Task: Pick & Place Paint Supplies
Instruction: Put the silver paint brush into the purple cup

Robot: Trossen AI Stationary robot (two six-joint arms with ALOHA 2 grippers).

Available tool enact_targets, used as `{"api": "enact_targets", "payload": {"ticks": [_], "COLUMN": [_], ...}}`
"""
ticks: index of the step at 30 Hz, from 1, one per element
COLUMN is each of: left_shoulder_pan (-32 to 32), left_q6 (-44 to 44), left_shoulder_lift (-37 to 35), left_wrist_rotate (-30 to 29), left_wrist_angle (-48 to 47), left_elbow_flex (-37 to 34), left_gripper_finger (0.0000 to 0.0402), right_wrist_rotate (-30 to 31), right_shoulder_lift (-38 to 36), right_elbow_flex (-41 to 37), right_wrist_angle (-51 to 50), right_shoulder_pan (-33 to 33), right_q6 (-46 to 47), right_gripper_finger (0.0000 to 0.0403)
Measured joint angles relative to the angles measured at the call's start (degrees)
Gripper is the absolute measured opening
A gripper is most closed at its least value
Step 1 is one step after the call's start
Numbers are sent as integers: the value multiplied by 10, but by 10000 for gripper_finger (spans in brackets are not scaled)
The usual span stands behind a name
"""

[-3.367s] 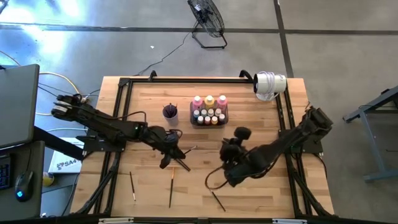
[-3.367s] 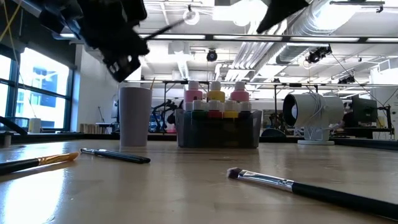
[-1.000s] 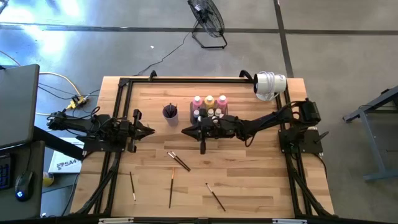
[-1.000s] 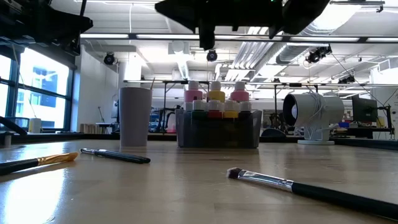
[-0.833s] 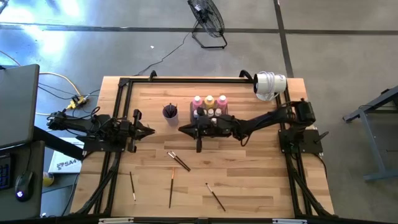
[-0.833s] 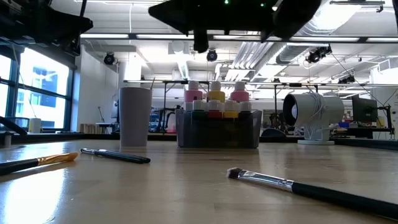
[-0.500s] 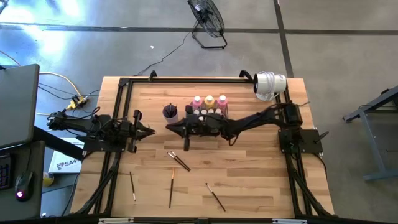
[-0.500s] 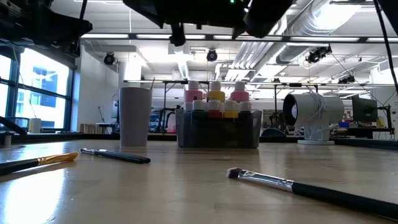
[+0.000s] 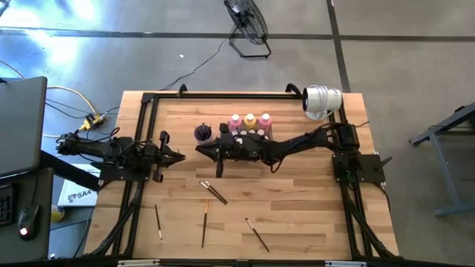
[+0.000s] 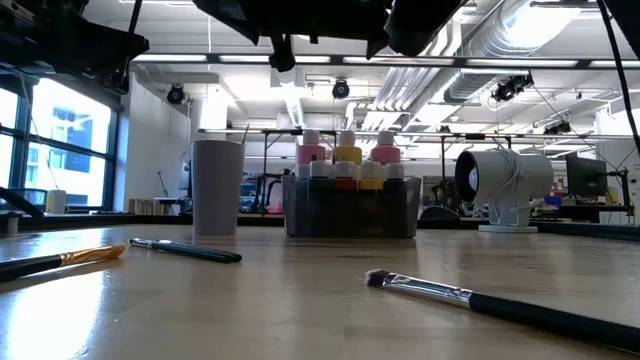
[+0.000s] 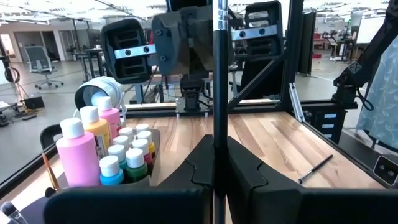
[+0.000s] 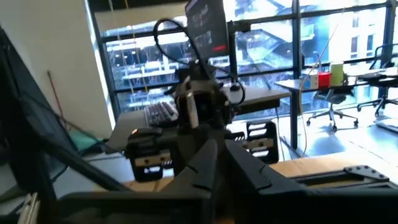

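Observation:
My left gripper (image 9: 181, 156) waits at the table's left side, shut on a thin dark paintbrush (image 11: 217, 74) that stands upright. My right gripper (image 9: 199, 150) reaches across from the right, high above the table. It is level with the purple cup (image 9: 202, 133) on the cup's near side and faces the left gripper. Its fingers look shut, with nothing visible between them (image 12: 219, 152). The paint bottles (image 10: 346, 152) stand in the dark tray (image 10: 350, 210), partly under the right arm. Several brushes lie flat on the table (image 9: 213, 191) (image 9: 204, 221) (image 9: 257, 235). My left gripper pinches the brush's dark handle (image 11: 217, 127) between its two fingers. The fingers are level and point toward the table's right side, lying across the brush. The brush rises straight up above the fingers, clear of the table. My own fingers hide its lower part.
A white round device (image 9: 321, 100) stands at the far right corner. Black frame rails (image 9: 223, 94) run along the table's edges. A brush handle (image 11: 47, 169) sticks up out of the cup. Bare wood (image 9: 297, 211) lies between the loose brushes and the right arm's base.
My right gripper has travelled toward the table's left edge, staying high. It went from the near side of the tray of bottles to the near side of the cup and has slowed over the last half second.

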Motion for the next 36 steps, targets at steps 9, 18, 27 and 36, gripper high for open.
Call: {"api": "enact_targets", "payload": {"ticks": [9,18,27,36], "left_shoulder_pan": [0,0,0,0], "left_q6": [0,0,-1,-13], "left_shoulder_lift": [0,0,0,2], "left_wrist_rotate": [0,0,0,-49], "left_wrist_angle": [-2,-1,-16,-16], "left_elbow_flex": [0,0,0,0], "left_gripper_finger": [11,12,12,12], "right_wrist_rotate": [-7,-17,-18,-30], "right_shoulder_lift": [0,50,85,85], "right_elbow_flex": [0,38,108,116], "right_wrist_angle": [-6,24,-16,-37], "right_shoulder_pan": [0,4,4,4], "right_q6": [-2,2,0,0], "right_gripper_finger": [118,123,123,123]}}
